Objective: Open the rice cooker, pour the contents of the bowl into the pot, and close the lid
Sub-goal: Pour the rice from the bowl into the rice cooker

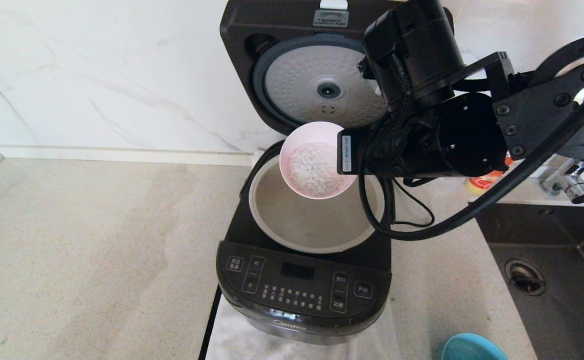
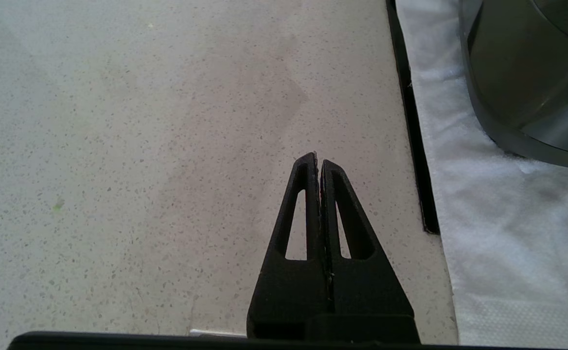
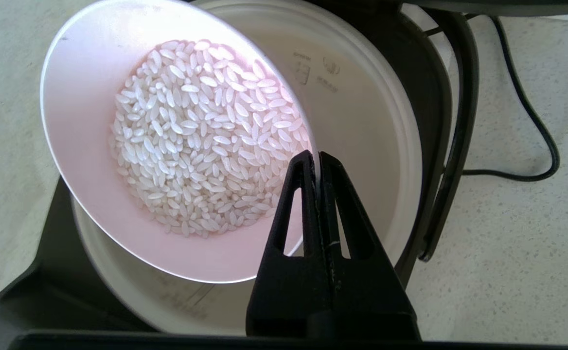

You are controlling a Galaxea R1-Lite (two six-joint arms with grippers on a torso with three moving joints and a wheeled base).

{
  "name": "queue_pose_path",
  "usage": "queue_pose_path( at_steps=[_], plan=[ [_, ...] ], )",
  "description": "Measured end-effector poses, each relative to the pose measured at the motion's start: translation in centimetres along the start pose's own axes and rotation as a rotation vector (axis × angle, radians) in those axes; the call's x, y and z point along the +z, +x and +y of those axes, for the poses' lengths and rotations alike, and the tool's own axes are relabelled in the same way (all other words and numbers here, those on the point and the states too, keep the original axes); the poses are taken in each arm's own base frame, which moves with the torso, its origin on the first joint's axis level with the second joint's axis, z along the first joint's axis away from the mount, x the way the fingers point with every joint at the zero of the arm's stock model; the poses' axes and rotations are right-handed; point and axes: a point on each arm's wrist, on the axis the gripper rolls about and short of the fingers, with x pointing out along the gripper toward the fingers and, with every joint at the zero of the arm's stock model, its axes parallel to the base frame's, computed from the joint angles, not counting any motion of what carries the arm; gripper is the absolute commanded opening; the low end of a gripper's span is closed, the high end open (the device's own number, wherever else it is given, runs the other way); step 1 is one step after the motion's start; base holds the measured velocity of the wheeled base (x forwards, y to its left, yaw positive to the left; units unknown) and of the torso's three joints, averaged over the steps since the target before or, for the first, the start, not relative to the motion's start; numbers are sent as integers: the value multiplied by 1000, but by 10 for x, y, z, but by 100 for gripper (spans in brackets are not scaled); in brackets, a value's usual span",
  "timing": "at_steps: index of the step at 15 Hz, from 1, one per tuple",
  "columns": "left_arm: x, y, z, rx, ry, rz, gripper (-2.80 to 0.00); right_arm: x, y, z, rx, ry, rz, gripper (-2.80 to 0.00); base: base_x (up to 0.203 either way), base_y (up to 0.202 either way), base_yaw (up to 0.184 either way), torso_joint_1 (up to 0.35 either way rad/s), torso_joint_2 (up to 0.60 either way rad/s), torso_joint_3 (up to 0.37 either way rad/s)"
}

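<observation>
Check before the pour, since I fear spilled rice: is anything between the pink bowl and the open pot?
Nothing visible. The right gripper holds the pink bowl by its rim above the pot; the lid stands open behind.

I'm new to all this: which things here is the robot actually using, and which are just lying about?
In use:
- rice cooker, lid up
- pot
- pink bowl of rice, held over the pot by the right gripper

Lying about:
- blue dish
- sink
- tap
- white cloth
- left gripper, idle over the counter
</observation>
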Motion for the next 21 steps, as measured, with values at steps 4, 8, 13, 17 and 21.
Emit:
queue_pose_path(
  at_steps=[4,8,13,17,21],
  plan=[
    [0,0,0,0,0,0,-280,3,8,-2,-40,24,-51,-280,0,0,0,0,0,0],
    [0,0,0,0,0,0,-280,4,11,-2,-57,31,-70,-280,0,0,0,0,0,0],
    [0,0,0,0,0,0,-280,3,15,1,-69,6,-126,-280,0,0,0,0,0,0],
    [0,0,0,0,0,0,-280,-1,25,5,-54,-35,-199,-280,0,0,0,0,0,0],
    [0,0,0,0,0,0,-280,-3,32,6,-87,-74,-284,-280,0,0,0,0,0,0]
  ],
)
